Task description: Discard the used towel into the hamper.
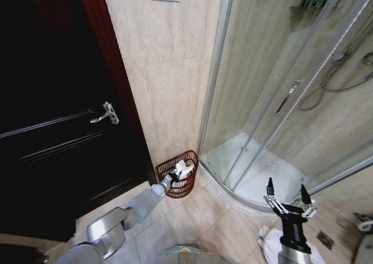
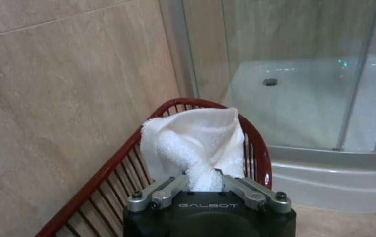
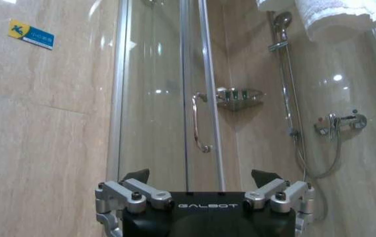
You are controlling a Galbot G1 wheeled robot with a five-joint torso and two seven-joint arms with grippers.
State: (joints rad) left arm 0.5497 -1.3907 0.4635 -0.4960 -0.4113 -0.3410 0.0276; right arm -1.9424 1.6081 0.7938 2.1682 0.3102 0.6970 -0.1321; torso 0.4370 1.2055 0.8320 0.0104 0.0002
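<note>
One hamper [image 1: 177, 174] stands on the floor against the wall, between the door [image 1: 52, 118] and the shower [image 1: 280, 101]. One white towel [image 1: 184, 169] sits inside it, pinched in the closed left claw [image 1: 175, 176]. The right claw [image 1: 287, 194], well apart from the hamper, gapes wide and empty.

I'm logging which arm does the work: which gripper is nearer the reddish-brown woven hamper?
Left. The left gripper is over the reddish-brown woven hamper, shut on the white towel. The right gripper is open, well off beside the glass shower enclosure.
</note>
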